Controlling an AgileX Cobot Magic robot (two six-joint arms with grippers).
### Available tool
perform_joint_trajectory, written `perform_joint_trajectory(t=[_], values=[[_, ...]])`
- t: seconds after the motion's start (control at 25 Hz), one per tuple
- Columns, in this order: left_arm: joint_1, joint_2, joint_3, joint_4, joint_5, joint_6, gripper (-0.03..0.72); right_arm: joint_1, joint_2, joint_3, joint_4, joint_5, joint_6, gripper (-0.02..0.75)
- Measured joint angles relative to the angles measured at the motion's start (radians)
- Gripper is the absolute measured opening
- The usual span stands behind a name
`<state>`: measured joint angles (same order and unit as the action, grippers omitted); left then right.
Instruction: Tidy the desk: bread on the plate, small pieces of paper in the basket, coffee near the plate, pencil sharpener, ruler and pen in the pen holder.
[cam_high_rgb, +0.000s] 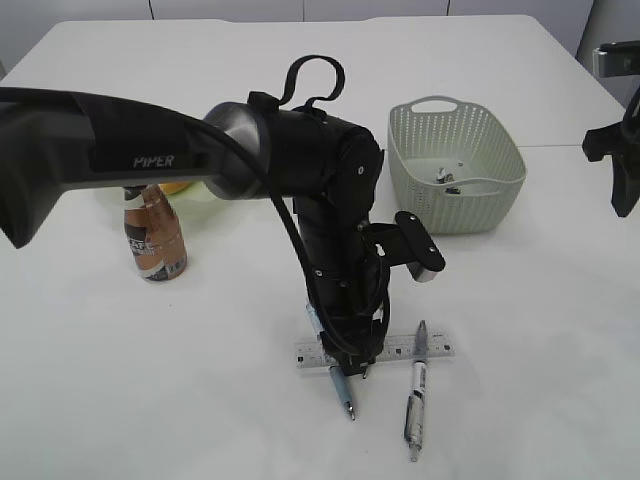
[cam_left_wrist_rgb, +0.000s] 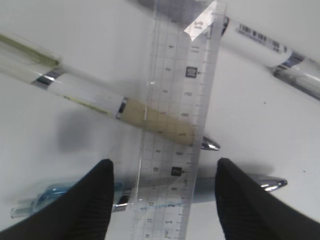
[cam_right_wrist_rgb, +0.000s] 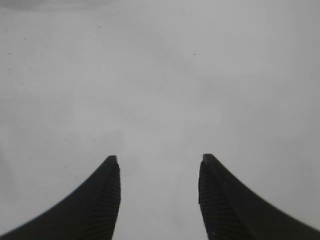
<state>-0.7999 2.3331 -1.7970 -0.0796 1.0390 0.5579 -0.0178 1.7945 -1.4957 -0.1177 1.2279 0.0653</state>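
A black robot arm (cam_high_rgb: 300, 170) with a matte tapered link lettered "PIPER" in white, joined through a brushed silver collar to a bulky rounded joint housing dotted with small screws. Black cables loop above the joint and run down along the wrist. A small black camera block with a silver end (cam_high_rgb: 420, 245) juts from the wrist. Both wrist views show dark, pointed gripper fingers (cam_left_wrist_rgb: 95, 200) with finely ribbed inner faces (cam_right_wrist_rgb: 107, 195).

I see the clear ruler (cam_left_wrist_rgb: 175, 145) flat on the desk (cam_high_rgb: 520, 330) near me, lying across three pens (cam_left_wrist_rgb: 85, 95). The coffee (cam_high_rgb: 152, 235) stands upright at left. The basket (cam_high_rgb: 455, 165) sits far right, paper (cam_high_rgb: 447, 177) inside.
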Motion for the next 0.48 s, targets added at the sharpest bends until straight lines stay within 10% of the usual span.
perform_joint_trajectory(t=[0.48], values=[[0.0,0.021,0.0,-0.003,-0.014,0.0,0.466,0.0,0.0,0.0,-0.002,0.0,0.0,0.402]])
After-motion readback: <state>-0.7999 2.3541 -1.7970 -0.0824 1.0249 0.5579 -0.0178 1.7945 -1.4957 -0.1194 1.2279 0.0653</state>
